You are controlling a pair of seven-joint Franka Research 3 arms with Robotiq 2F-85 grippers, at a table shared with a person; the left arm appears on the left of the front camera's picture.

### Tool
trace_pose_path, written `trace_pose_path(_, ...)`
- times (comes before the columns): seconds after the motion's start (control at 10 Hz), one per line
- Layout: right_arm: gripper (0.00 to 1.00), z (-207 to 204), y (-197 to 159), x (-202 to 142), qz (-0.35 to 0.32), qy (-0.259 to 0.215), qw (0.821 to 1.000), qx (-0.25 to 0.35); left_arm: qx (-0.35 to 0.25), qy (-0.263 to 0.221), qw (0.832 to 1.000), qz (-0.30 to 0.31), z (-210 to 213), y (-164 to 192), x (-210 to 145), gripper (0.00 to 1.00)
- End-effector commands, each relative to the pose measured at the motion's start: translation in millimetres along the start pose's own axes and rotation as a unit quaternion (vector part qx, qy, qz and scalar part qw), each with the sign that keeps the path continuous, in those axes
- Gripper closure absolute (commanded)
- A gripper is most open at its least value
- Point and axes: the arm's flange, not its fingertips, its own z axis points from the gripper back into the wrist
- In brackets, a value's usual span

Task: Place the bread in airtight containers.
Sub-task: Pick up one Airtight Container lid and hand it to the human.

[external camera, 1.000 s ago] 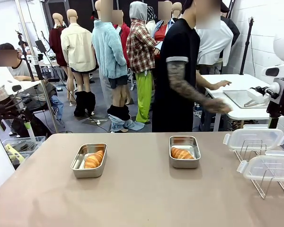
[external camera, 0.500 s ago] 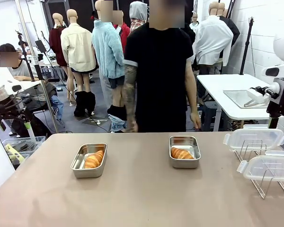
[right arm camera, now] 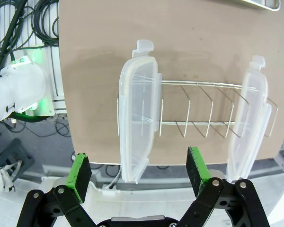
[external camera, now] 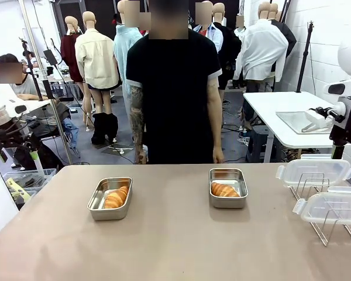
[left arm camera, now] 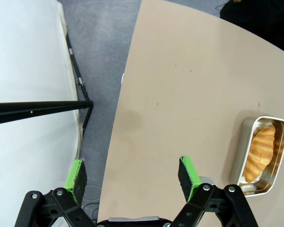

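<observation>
With the person (external camera: 174, 93) now squaring up behind your bench (external camera: 175, 252), a croissant (external camera: 116, 197) is lying in each steel tin (external camera: 109, 214), your left end effector (left arm camera: 132, 173) and right end effector (right arm camera: 140, 171) are hanging spread, and lids (external camera: 313, 172) are waiting.

Legible text, front view: none.
Legible text, left wrist view: none.
Legible text, right wrist view: none.
</observation>
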Motion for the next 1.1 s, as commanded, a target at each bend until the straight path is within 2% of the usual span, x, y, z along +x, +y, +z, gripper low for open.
trace_pose_path(0.0,0.00,-1.1,0.8,-1.7,0.006,-0.002,1.000,-0.001,0.005,0.000,1.000,0.001,0.9,0.5,-1.6,0.00)
trace_pose_path(0.8,0.00,0.0,0.0,0.0,0.000,0.000,1.000,0.000,0.005,0.000,1.000,0.001,0.9,0.5,-1.6,0.00)
trace_pose_path(1.0,0.00,-26.1,15.4,5.9,-0.035,0.007,0.999,0.021,0.005,0.000,1.000,0.001,0.9,0.5,-1.6,0.00)
